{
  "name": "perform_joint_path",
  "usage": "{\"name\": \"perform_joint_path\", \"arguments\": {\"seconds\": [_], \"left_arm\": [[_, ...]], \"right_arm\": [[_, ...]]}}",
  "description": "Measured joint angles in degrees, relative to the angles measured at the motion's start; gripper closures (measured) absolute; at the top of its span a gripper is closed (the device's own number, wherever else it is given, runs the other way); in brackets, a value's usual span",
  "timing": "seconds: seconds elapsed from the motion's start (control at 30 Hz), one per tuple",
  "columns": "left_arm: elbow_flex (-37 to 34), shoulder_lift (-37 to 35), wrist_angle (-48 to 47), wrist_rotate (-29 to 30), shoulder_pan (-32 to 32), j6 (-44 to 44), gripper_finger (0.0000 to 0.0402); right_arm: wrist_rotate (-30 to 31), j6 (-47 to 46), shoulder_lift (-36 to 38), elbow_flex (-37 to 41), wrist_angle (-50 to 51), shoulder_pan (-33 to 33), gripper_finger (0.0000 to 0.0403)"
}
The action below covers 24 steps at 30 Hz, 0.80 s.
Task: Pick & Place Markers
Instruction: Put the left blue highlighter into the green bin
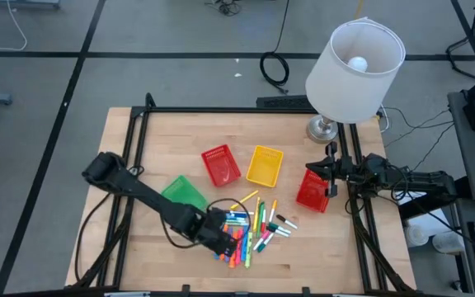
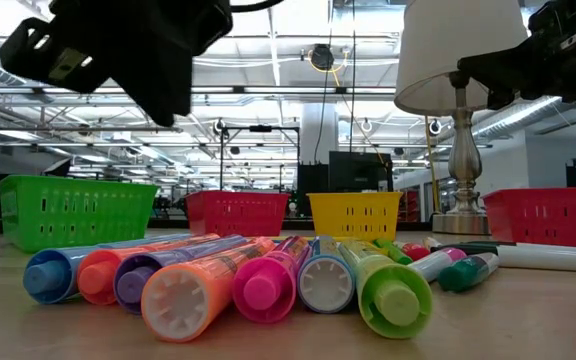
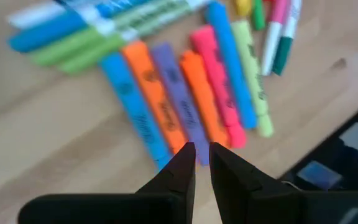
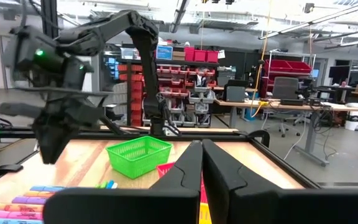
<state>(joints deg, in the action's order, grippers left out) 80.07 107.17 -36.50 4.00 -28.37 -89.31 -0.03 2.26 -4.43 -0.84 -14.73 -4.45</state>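
Wooden desk (image 1: 155,247), bearing: loose markers (image 1: 254,227) near front edge; green basket (image 1: 184,194); two red baskets (image 1: 220,165); yellow basket (image 1: 265,165); lamp (image 1: 324,129) at rear

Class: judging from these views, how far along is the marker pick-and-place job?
Done: nothing visible; the red basket and yellow basket look empty. In hand: the left gripper hovers over the markers, holding none. Left: the whole pile. The right gripper waits, shut.

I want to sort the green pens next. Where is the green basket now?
In the high view the green basket sits left of the red basket, beside the left arm and just up-left of the marker pile.
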Motion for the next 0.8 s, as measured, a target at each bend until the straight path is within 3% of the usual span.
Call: {"name": "perform_joint_path", "arguments": {"seconds": [0.23, 0.5, 0.6, 0.8], "left_arm": [[1.23, 3.05, 0.56, 1.59, -0.06, -4.44, 0.035], [1.19, 3.11, 0.24, 2.02, 1.34, -1.03, 0.0345], [1.19, 3.11, -0.19, 2.0, 1.65, -0.88, 0.032], [1.14, 3.11, -3.4, 2.37, 2.03, -1.13, 0.023]], "right_arm": [[-0.02, -1.99, 0.02, 0.0, 0.01, 0.0, 0.0403], [-0.03, -2.01, 0.02, 0.0, 0.0, 0.0, 0.0403], [-0.03, -2.01, 0.0, 0.0, -0.01, 0.0, 0.0403], [-0.03, -2.01, 0.02, 0.0, 0.03, 0.0, 0.0403]]}}
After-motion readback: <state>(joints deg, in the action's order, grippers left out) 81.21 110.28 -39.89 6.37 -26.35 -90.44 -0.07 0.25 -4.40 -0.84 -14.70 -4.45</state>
